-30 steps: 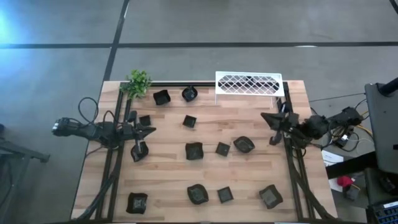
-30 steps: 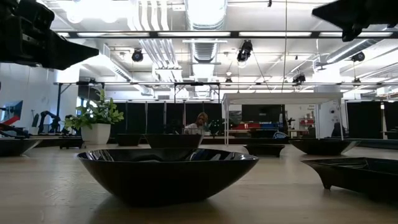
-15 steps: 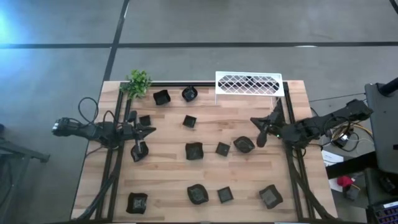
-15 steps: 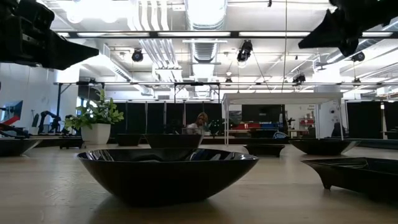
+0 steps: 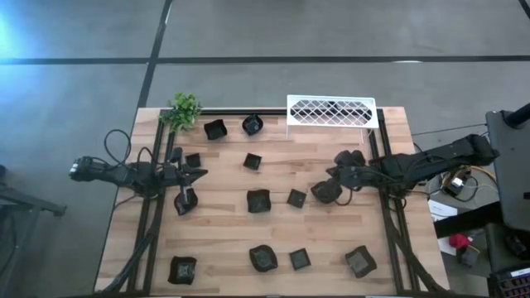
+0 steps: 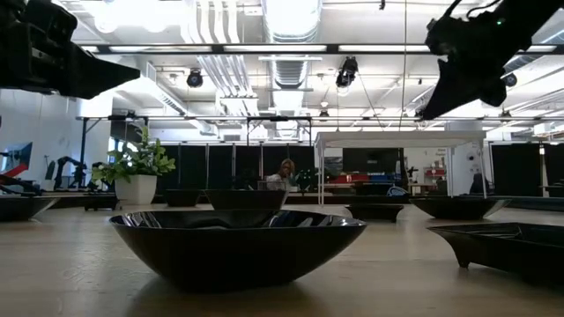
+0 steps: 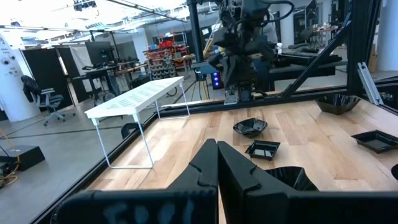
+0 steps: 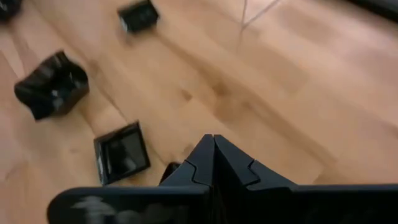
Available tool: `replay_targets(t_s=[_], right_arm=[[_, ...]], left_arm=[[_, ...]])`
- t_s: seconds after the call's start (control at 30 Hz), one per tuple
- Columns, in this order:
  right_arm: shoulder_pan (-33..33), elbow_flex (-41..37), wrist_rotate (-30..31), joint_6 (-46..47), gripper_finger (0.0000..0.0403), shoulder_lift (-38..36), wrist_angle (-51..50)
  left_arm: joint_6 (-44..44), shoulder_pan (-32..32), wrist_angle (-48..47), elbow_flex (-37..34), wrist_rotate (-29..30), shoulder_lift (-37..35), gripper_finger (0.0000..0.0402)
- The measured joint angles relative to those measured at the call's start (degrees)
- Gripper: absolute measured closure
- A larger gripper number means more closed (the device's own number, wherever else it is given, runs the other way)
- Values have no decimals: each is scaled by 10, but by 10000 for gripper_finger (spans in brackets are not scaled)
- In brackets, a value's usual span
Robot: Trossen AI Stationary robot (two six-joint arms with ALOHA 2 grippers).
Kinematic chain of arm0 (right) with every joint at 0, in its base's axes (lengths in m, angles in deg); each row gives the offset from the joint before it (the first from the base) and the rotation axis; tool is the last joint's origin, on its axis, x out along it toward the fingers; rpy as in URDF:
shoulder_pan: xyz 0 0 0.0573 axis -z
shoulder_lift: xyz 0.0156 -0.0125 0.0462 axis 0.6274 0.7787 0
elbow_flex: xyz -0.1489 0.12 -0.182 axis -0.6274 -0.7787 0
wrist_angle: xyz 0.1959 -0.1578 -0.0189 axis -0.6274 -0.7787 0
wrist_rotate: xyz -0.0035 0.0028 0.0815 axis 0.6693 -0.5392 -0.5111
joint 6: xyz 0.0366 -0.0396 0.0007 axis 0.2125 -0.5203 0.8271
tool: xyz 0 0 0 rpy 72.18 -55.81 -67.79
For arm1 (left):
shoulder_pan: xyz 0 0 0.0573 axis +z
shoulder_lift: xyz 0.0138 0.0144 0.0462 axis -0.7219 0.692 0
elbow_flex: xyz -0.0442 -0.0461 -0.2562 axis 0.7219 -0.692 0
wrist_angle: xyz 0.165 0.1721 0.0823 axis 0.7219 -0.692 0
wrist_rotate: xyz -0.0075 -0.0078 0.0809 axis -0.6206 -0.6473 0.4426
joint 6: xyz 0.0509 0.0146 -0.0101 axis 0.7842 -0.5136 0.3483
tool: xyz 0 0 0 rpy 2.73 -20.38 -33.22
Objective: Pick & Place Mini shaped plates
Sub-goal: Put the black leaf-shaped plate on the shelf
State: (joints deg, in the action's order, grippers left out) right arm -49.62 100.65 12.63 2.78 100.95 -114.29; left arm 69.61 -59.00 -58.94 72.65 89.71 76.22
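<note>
Hovering over the mini shaped plates [image 5: 258,199] scattered across the tabletop [image 5: 224,232]

Right end effector [image 5: 339,169] hanging clenched and empty just above one plate [image 5: 325,193]; left end effector [image 5: 201,174] idling clenched too.

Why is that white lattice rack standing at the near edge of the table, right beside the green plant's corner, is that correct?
Not quite. The high view shows the white lattice rack along the far edge, but toward the corner opposite the green plant, with two dark plates between them.
</note>
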Motion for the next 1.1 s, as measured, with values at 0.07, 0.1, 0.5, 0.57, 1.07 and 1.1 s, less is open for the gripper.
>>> replay_targets(t_s=[0.07,0.1,0.5,0.57,1.07,1.1], right_arm=[[7,8,-20,13,394,18,-3],[9,11,-28,16,394,27,-6],[32,23,-61,52,394,69,-40],[34,22,-62,55,394,69,-40],[33,16,-79,65,306,85,-49],[33,15,-79,70,304,90,-49]], left_arm=[[0,0,0,0,0,0,402],[0,0,0,0,0,0,402],[0,0,0,0,0,0,402],[0,0,0,0,0,0,402],[0,0,0,0,0,0,402],[0,0,0,0,0,0,402]])
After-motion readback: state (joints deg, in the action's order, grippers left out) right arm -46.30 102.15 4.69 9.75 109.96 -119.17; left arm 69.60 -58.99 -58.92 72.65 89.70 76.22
